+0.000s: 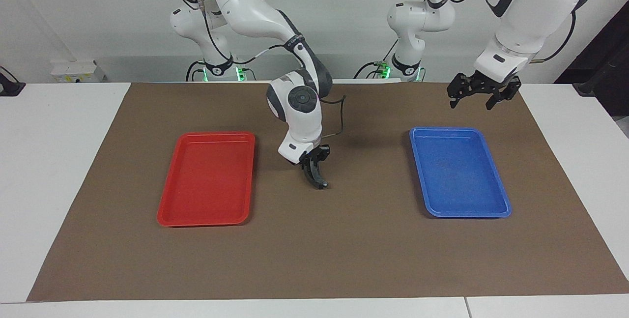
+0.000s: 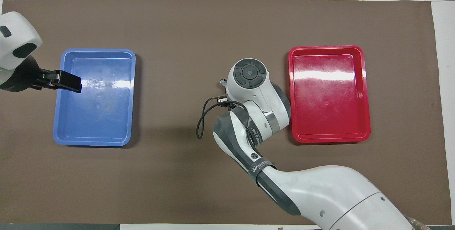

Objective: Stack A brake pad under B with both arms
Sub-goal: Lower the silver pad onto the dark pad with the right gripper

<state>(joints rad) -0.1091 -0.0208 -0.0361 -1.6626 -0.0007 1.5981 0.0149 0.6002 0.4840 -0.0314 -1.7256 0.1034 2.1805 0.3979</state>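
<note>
My right gripper is over the middle of the brown mat, between the two trays. It is shut on the upper end of a dark curved pad that hangs down, with its lower tip at or just above the mat. By its crescent shape this looks like B. In the overhead view the right wrist hides that gripper and the pad. The short straight A brake pad is not in view. My left gripper waits open and holds nothing. It is raised by the blue tray's edge and also shows in the overhead view.
A red tray lies on the mat toward the right arm's end. A blue tray lies toward the left arm's end. A black cable loops beside the right wrist.
</note>
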